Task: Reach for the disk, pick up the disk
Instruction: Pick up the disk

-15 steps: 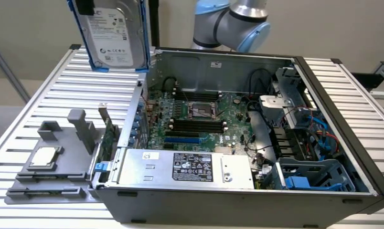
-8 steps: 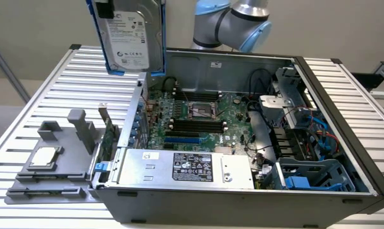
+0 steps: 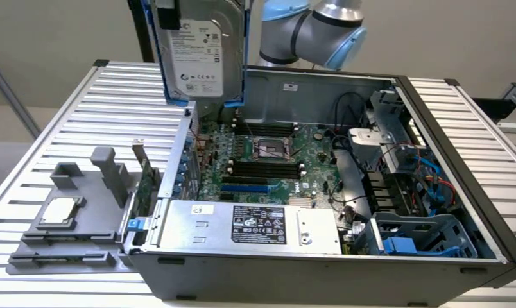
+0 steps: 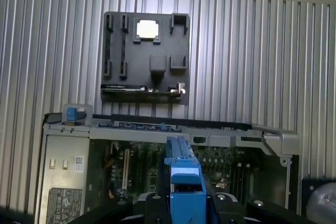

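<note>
The disk hangs upright in the air above the far left corner of the open computer case, its white label facing the exterior camera and its blue rails down both sides. In the wrist view the disk's blue rail runs edge-on between my two black fingers, which press on it from either side. My gripper is shut on the disk, well above the motherboard. The arm's grey and light blue joints show behind the case.
The open case lies on a ribbed metal table. A silver box with a black label sits at the case's front. A grey fixture beside the case holds a small square CPU chip.
</note>
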Controlling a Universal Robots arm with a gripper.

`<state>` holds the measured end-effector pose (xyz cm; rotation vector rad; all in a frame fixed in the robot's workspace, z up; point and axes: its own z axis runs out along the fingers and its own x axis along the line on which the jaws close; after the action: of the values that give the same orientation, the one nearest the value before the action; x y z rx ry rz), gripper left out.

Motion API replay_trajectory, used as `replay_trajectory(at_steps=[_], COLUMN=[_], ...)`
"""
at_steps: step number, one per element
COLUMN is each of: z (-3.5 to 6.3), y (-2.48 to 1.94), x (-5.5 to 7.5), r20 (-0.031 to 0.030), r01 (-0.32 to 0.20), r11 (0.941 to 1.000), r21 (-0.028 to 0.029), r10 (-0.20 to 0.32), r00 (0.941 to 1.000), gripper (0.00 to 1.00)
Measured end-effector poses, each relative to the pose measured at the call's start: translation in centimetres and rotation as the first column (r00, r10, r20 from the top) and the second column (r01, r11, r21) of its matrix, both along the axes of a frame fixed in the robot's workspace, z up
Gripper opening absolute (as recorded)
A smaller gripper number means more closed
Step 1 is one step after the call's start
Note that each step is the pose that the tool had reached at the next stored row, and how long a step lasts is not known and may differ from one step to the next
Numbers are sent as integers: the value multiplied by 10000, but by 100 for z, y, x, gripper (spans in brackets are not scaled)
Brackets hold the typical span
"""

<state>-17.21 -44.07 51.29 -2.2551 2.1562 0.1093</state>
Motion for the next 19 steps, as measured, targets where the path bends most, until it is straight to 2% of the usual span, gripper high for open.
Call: replay_trajectory(at_steps=[19], z=[-1], y=[-271], x=[865], r20=[0], r01=[1], r11=[10000], r21=[-1], r10=[-1], r00=[10000], gripper=[33])
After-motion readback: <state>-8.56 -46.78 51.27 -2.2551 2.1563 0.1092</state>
